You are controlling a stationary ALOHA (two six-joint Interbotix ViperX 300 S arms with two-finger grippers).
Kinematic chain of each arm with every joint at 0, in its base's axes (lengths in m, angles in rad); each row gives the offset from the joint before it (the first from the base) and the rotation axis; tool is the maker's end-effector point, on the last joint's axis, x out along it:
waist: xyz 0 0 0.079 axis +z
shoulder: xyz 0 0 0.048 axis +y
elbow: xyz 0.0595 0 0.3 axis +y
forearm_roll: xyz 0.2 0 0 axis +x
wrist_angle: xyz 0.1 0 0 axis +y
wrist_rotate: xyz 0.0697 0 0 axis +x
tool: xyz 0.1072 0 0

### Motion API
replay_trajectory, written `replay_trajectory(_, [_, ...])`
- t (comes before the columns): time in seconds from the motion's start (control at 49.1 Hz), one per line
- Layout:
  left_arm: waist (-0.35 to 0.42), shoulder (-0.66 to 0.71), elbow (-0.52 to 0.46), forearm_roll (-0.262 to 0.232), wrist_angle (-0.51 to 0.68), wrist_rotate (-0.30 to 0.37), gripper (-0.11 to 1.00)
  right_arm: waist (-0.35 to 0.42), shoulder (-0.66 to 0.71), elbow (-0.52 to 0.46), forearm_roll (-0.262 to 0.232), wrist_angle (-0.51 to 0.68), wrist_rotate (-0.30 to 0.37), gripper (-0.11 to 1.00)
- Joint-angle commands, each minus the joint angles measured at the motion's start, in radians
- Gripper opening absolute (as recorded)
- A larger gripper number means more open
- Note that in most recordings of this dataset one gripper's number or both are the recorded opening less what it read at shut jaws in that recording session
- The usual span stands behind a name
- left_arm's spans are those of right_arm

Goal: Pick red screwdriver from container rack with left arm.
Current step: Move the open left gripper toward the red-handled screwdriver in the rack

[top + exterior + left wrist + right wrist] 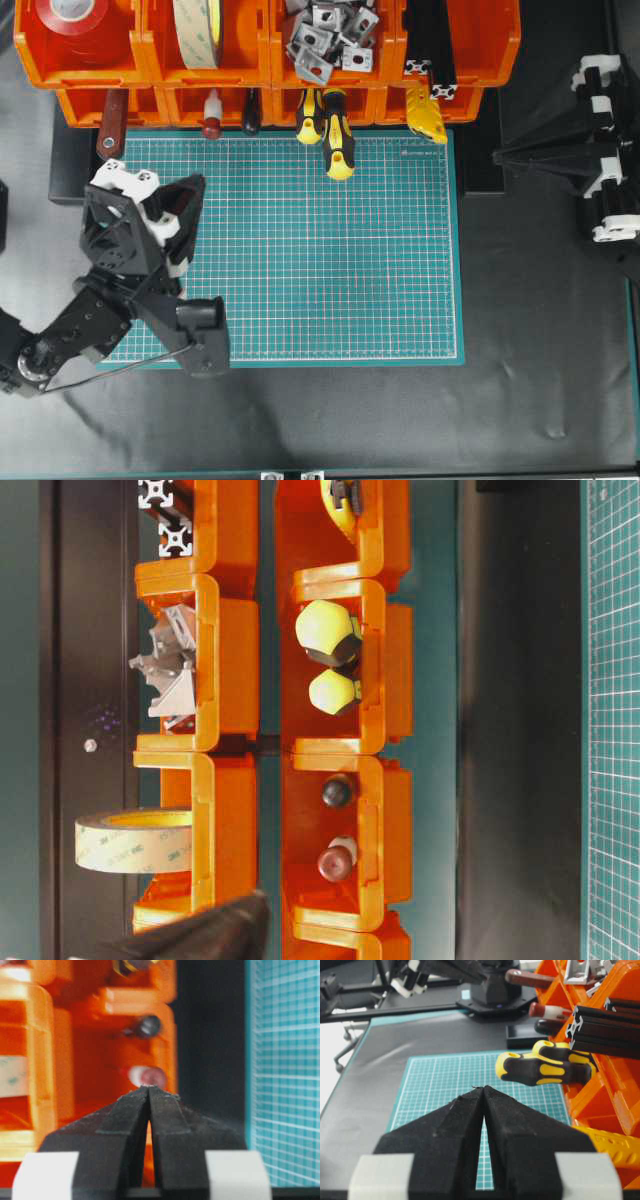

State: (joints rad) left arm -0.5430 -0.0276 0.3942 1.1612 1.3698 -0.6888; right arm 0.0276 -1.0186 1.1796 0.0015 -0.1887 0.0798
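Note:
The red screwdriver [211, 115] lies in a lower bin of the orange container rack [265, 45], its dark red end cap pointing out toward the mat. It also shows in the table-level view [335, 860], the left wrist view [147, 1076] and the right wrist view [547, 1011]. My left gripper [198, 183] is shut and empty above the mat's far left corner, short of the rack. In the left wrist view the left gripper [149, 1087] points at the red end cap, apart from it. My right gripper [498, 155] is shut and empty at the right; its closed tips [483, 1088] show over the dark table, right of the mat.
A black handle [250, 112] lies beside the red screwdriver. Two yellow-and-black screwdrivers [335, 135] stick out over the green cutting mat [300, 260]. A dark red flat handle [112, 125] is at the left. Upper bins hold tape rolls [200, 30], metal brackets [325, 35] and black extrusions [430, 40].

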Motion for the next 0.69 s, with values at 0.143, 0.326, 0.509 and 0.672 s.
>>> replay_trajectory(0.143, [0.040,-0.011,-0.011,0.028,-0.080,-0.009,0.00,0.017,0.000,-0.015,0.002,0.000,-0.002,0.00])
replay_trajectory(0.326, [0.054,-0.006,0.002,0.026,-0.087,-0.009,0.00,0.051,-0.008,-0.003,0.000,0.002,-0.003,0.00])
replay_trajectory(0.509, [0.074,-0.006,0.002,0.028,-0.091,-0.008,0.00,0.083,-0.012,0.002,0.000,0.002,-0.005,0.00])
replay_trajectory(0.672, [0.095,-0.003,0.006,0.026,-0.112,-0.002,0.00,0.094,-0.012,0.000,0.000,0.009,-0.002,0.00])
